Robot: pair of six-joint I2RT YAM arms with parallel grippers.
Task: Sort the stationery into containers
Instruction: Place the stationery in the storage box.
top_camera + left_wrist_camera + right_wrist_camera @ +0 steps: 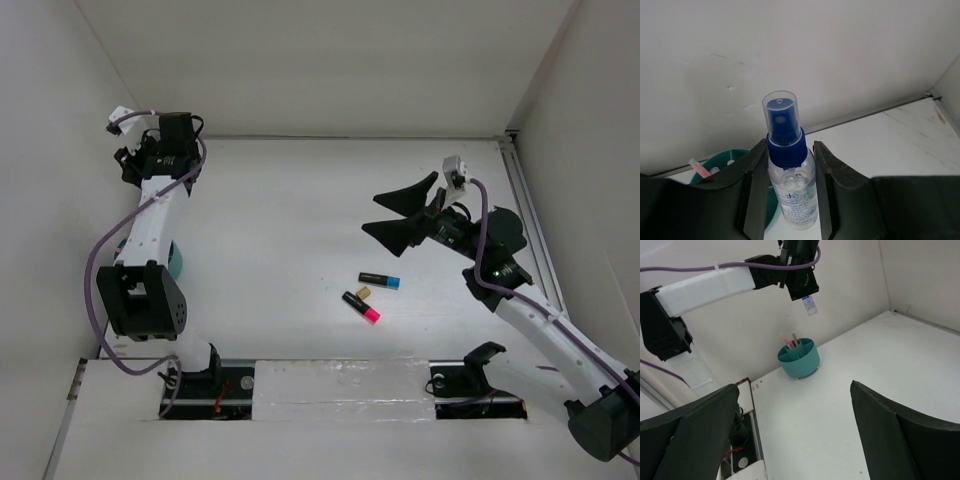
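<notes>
Spray bottle [790, 195], clear with a blue pump under a clear cap, stands upright between the left gripper's [789, 150] fingers, clamped at its shoulder. In the right wrist view it is held in the air above the teal organizer [800, 366], just left of centre. Thin pink pen [785, 340] and a brown stick [795, 338] stand in the organizer's compartments. At the centre of the top view, a blue-ended black marker [380, 280], a pink-ended black marker [361, 307] and a tan bit [364, 292] between them lie on the table [300, 200]. Right gripper [372, 213] hangs above them in the frame, released, jaws spread wide
</notes>
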